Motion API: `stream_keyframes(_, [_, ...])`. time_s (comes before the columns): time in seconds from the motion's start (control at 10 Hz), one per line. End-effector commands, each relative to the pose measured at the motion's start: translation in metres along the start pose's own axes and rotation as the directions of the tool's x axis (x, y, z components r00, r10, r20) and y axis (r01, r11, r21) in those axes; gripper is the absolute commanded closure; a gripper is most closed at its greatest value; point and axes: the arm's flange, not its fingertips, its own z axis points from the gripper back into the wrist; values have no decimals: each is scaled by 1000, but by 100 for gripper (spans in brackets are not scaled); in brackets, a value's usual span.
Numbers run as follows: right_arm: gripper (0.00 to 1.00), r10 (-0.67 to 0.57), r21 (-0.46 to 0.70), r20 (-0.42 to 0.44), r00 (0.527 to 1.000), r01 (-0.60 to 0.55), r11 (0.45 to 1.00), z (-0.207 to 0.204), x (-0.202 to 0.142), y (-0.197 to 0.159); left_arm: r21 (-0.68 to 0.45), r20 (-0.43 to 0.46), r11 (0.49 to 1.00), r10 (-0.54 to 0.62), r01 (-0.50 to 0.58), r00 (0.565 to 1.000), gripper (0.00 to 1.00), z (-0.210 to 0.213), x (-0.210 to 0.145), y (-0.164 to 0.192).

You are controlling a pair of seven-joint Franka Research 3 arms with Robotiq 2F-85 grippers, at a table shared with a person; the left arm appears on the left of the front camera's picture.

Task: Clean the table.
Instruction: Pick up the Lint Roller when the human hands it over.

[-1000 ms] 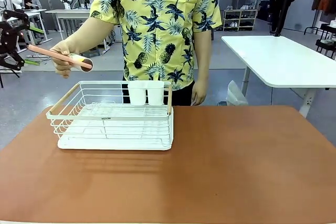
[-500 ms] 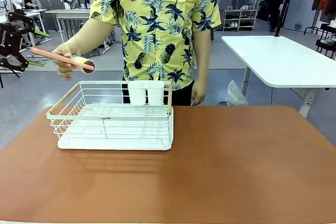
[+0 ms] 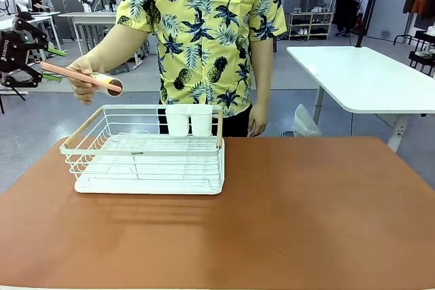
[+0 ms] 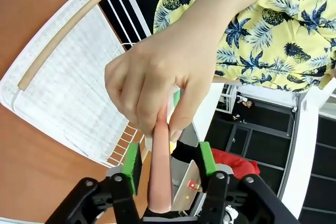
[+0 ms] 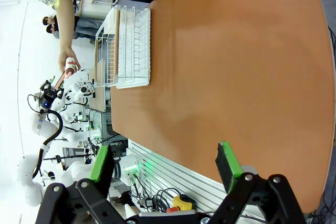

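Left wrist view has my left gripper closing, its green pads standing on either side of a pink-handled tool without touching it. The person's hand pinches that handle just beyond my pads.

That closeness is the main hazard. If I keep closing now, the fingertips could be caught with the handle. The handle also looks a little nearer one pad than the other, so a squeeze could twist it rather than seat it. And if the person lets go before I have it, the tool would likely drop onto the white wire rack or past the table's left edge.

My right gripper is spread wide and carries nothing, hanging above the table's near edge.

The table stretches between me and the person. It has a smooth, matte, reddish-brown top with rounded corners. It bears the rack toward its far left corner, with two white cups at the rack's far side. I see no crumbs or spills on the bare part, though I cannot make out fine dust from here.
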Motion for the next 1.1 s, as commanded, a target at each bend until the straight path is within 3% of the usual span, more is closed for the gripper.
stream_keyframes(0.0, [0,3,16,6,1000,-3,1000,1,-1,3,-24,11,1000,-16,16,1000,61,-7,-3,7])
stream_keyframes(0.1, [0,3,16,6,1000,-3,1000,1,-1,3,-23,10,1000,-14,15,1000,94,-7,-3,7])
stream_keyframes(0.2, [0,3,16,6,1000,-3,1000,1,-1,3,-23,11,1000,-15,15,1000,79,-7,-2,7])
stream_keyframes(0.3, [0,3,16,6,1000,-3,1000,1,-1,3,-23,10,1000,-17,17,1000,100,-6,-3,6])
stream_keyframes(0.8, [0,3,16,6,1000,-3,1000,1,-1,3,-40,6,999,-3,3,1000,97,-1,-2,4])
stream_keyframes(0.9, [0,3,16,6,1000,-3,1000,1,-1,3,-47,-51,999,-15,12,999,97,6,3,5])
stream_keyframes(1.0, [0,3,16,6,1000,-3,1000,1,-1,3,1,-5,1000,1,-1,1000,97,-1,-1,1])
